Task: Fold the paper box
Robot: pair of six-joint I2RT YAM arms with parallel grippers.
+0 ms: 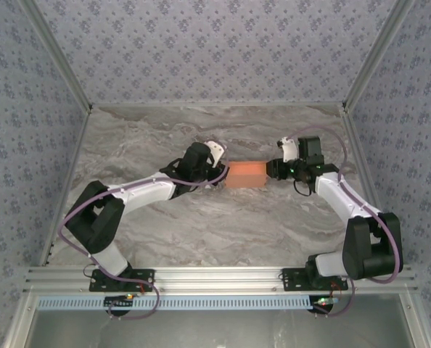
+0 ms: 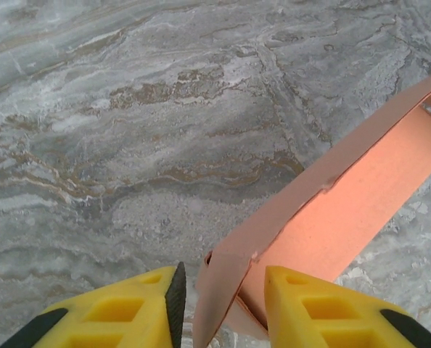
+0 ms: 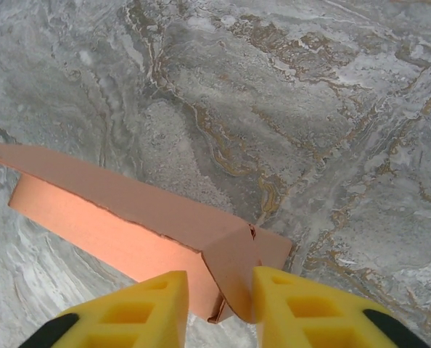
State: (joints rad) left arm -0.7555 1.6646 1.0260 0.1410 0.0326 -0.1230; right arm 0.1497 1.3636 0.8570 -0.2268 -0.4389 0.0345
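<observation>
Placement, top view: the paper box (image 1: pixel 244 174) lies at the centre of the table (image 1: pixel 201 232), long axis running across it. The left gripper (image 1: pixel 220 172) meets its left end and the right gripper (image 1: pixel 271 168) its right end.

Left wrist view: yellow fingers (image 2: pixel 128 312) straddle the end flap, narrowly apart. A firm pinch cannot be confirmed.

Right wrist view: fingers (image 3: pixel 302 304) bracket the opposite flap likewise, grip unconfirmed.

Procedure: close both grippers evenly, keep each flap centred, and press inward together so the creases fold square.

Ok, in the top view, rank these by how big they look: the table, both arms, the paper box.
1. table
2. left arm and right arm, about alike
3. paper box
</observation>
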